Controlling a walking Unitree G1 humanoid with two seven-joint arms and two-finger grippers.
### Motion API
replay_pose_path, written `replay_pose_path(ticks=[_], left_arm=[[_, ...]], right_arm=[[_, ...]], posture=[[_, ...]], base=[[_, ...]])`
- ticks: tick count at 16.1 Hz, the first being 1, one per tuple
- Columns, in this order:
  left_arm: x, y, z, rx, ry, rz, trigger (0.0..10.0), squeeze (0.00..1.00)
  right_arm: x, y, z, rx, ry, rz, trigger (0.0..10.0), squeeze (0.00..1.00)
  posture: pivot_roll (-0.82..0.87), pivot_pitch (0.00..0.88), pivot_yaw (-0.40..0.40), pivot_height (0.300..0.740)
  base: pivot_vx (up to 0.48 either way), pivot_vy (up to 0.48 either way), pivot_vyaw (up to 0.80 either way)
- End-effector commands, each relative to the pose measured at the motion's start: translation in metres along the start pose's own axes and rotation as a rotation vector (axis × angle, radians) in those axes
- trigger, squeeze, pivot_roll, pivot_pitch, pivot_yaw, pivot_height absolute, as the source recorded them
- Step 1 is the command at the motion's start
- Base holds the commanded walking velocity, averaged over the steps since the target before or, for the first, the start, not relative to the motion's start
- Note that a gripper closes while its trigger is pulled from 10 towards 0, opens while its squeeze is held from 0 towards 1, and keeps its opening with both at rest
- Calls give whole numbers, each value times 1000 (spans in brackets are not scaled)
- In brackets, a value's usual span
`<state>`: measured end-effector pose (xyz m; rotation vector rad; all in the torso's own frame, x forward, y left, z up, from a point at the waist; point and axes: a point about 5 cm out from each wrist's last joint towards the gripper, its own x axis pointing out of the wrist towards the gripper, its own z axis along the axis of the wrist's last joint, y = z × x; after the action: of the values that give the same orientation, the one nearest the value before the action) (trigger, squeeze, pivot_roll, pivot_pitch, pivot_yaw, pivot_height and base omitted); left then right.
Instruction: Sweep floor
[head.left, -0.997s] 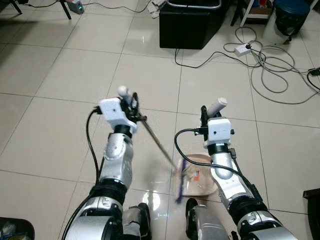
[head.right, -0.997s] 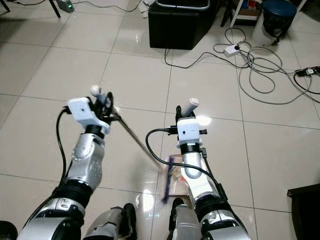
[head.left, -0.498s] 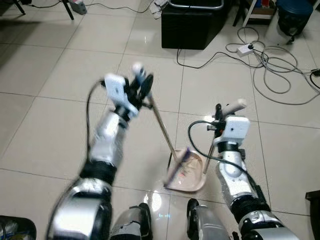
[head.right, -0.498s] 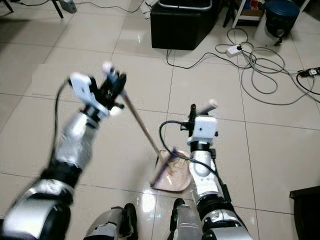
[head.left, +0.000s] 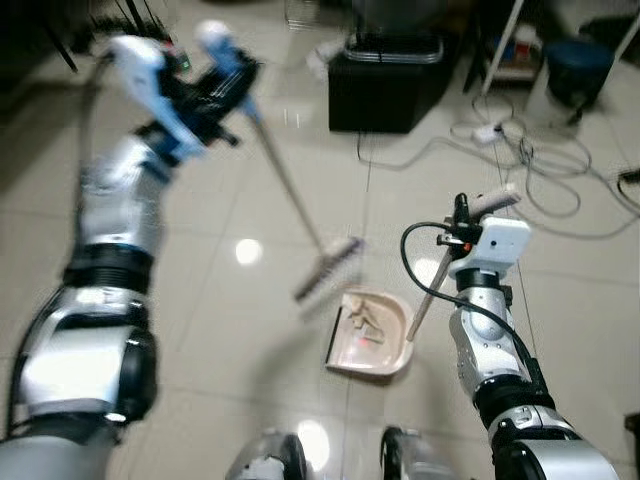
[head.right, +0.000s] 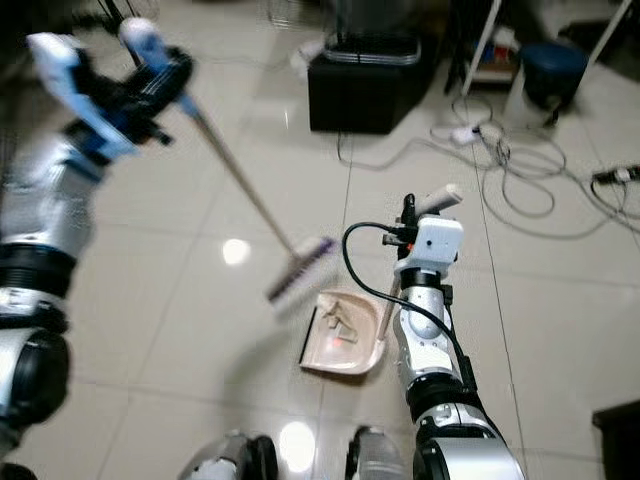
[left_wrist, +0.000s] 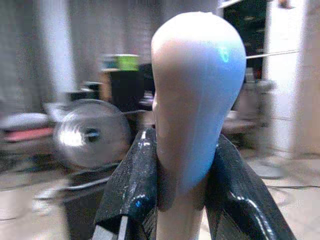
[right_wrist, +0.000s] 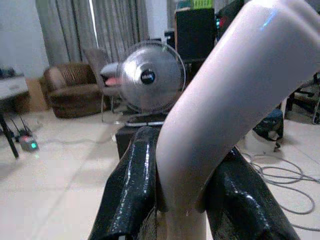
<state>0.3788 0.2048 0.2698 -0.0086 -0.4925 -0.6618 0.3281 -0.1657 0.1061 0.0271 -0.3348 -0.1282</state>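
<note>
— Currently, what do I have on the left side?

— My left gripper (left_wrist: 182, 165) is raised high and out to the left, its two black fingers (left_wrist: 132, 185) clamped on the rounded top of the broom (head.left: 285, 185) handle. The shaft slants down toward the centre; the brush head (head.right: 298, 272) hangs tilted off the tiled floor (head.left: 230, 330), just beyond the far-left edge of the dustpan (head.left: 372, 338) (this arm is heavily blurred in both eye views).

— And the right side?

— My right gripper (right_wrist: 177, 185) is closed on the pale, bent dustpan handle (head.left: 432, 283), which runs down from the gripper to the pan. The pan lies flat on the floor, directly in front of my feet, with a few scraps of debris (head.left: 362, 320) inside.

— Surroundings?

— A black box (head.left: 388, 90) stands further ahead; grey cables (head.left: 545, 170) and a white power strip (head.right: 463, 133) lie on the tiles to its right. A dark bin (head.right: 552, 68) stands at far right. The right wrist view shows a standing fan (right_wrist: 149, 79) and a brown armchair (right_wrist: 70, 90).
</note>
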Motion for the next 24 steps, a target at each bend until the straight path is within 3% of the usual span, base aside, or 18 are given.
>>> replay_pose_path(ticks=[1, 2, 3, 5, 6, 9, 11, 12, 13, 15, 18, 24], left_arm=[[-3, 11, 9, 62, -3, 47, 10000, 0], [-16, 24, 4, 163, 71, 195, 10000, 0], [-21, 28, 1, 186, 93, 236, 10000, 0], [-48, 28, -30, 187, 236, 312, 10000, 0], [-56, 26, -38, 184, 262, 333, 10000, 0], [-108, 13, -84, 135, 420, 502, 10000, 0], [-138, 3, -99, 164, 510, 555, 10000, 0], [-148, -1, -100, 158, 506, 590, 10000, 0], [-153, -6, -100, 159, 505, 590, 10000, 0], [-160, -30, -106, 177, 521, 548, 10000, 0], [-158, -61, -115, 148, 528, 548, 10000, 0], [-148, -71, -101, 189, 500, 567, 10000, 0]], right_arm=[[6, 4, 6, 33, -22, 1, 10000, 0], [9, 3, 9, 65, -27, -15, 10000, 0], [11, 3, 9, 78, -22, -18, 10000, 0], [19, 6, 19, 130, -34, -10, 10000, 0], [21, 7, 23, 140, -42, -10, 10000, 0], [40, 14, 59, 229, -108, 30, 10000, 0], [47, 20, 78, 253, -124, 80, 10000, 0], [50, 22, 85, 249, -115, 113, 10000, 0], [52, 24, 88, 255, -106, 133, 10000, 0], [56, 30, 101, 278, -65, 211, 10000, 0], [56, 37, 111, 325, -29, 267, 10000, 0], [48, 41, 120, 341, -3, 304, 10000, 0]], posture=[[18, 0, 78, 740], [15, 0, 78, 740], [14, 0, 79, 740], [12, 0, 81, 740], [10, 0, 80, 740], [-21, 0, 84, 740], [-32, 0, 84, 740], [-34, 0, 82, 740], [-33, 0, 76, 740], [-24, 0, 66, 740], [-12, 0, 56, 740], [-6, 0, 65, 740]], base=[[0, 0, 0], [0, 0, 0], [0, 0, 0], [0, 0, 0], [0, 0, 0], [0, 0, 267], [0, 0, 800], [0, 0, 800], [0, 0, 800], [0, 0, 800], [0, 0, 800], [0, 0, 800]])
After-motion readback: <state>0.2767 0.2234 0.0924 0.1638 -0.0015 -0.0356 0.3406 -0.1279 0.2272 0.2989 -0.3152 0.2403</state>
